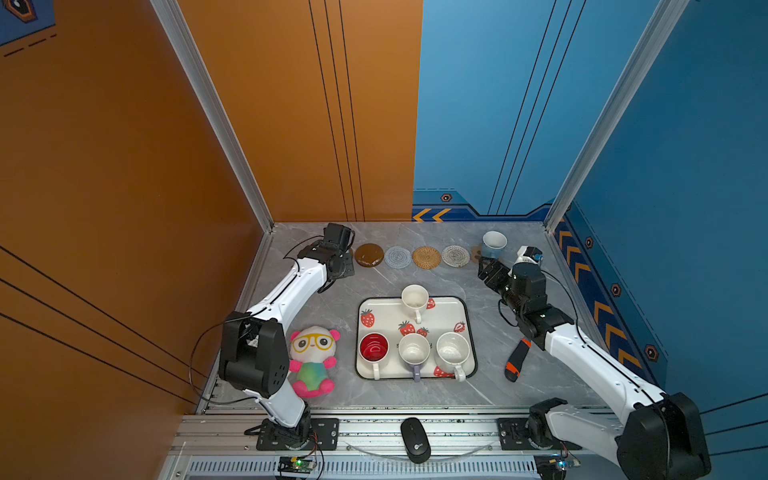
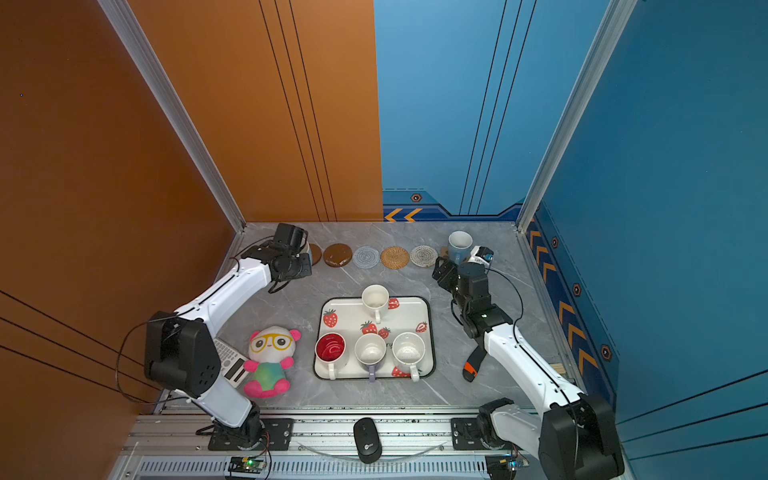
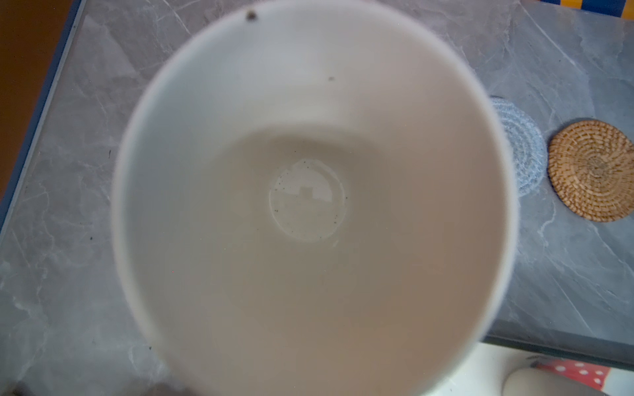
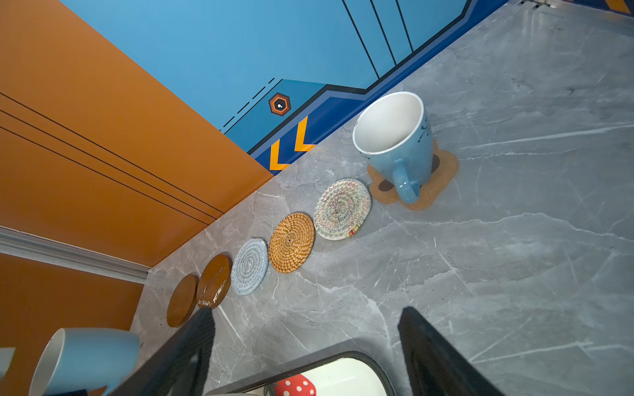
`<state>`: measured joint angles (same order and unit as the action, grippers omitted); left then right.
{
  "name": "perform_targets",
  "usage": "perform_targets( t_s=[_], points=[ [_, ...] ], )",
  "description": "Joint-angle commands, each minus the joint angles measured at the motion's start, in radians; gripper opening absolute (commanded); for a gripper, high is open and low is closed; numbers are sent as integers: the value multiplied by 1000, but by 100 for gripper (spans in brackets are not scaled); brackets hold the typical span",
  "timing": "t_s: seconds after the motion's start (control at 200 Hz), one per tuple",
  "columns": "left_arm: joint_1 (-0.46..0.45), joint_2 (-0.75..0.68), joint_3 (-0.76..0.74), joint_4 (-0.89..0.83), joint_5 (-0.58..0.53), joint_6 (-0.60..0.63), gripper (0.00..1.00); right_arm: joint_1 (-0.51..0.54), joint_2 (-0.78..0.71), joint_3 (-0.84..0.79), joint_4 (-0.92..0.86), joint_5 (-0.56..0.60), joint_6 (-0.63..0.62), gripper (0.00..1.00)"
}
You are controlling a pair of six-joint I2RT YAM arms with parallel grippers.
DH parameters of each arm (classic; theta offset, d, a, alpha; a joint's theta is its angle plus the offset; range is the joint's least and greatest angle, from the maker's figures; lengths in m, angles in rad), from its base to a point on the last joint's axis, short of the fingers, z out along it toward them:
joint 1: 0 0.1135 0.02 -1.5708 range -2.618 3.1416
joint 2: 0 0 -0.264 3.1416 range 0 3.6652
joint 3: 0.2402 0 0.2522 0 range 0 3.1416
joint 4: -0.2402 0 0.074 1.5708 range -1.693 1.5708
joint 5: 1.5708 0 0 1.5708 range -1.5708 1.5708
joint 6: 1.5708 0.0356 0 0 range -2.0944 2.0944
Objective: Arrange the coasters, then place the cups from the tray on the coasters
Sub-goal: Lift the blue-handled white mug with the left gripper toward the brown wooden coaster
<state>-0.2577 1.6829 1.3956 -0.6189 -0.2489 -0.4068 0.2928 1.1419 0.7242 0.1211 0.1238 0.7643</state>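
Along the back of the table runs a row of coasters: brown disc [image 1: 369,254], grey round [image 1: 397,257], tan woven round [image 1: 427,257], whitish round [image 1: 456,256]. A light blue cup [image 1: 494,244] stands on the paw-print coaster [image 4: 442,171] at the right end. A second brown disc [image 4: 182,301] lies bare at the left end. My left gripper [image 1: 337,243] is shut on another light blue cup [image 4: 85,360], held above the table by that end; its white inside [image 3: 308,205] fills the left wrist view. My right gripper [image 4: 305,329] stands open and empty near the paw-print coaster. The tray [image 1: 386,316] holds several cups.
On the tray stand a white cup [image 1: 414,298], a red-inside cup [image 1: 373,348], a lavender cup [image 1: 414,350] and another white cup [image 1: 452,352]. A plush panda [image 1: 313,361] and calculator [image 2: 230,361] lie left of it, a black-orange tool [image 1: 516,359] right. A mouse [image 1: 415,440] sits on the front rail.
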Motion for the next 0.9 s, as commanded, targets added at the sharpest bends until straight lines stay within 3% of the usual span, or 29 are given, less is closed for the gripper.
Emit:
perform_targets(
  t_s=[0.0,0.28,0.896],
  points=[
    [13,54,106,59,-46,51,0,-11,-2,-17,22,-19,12,83],
    [57,216,229,59,7,25,0,-33,-7,-25,18,-28,15,83],
    [114,356,347,100,79,11,0,-51,10,-28,25,-42,18,83]
  ],
)
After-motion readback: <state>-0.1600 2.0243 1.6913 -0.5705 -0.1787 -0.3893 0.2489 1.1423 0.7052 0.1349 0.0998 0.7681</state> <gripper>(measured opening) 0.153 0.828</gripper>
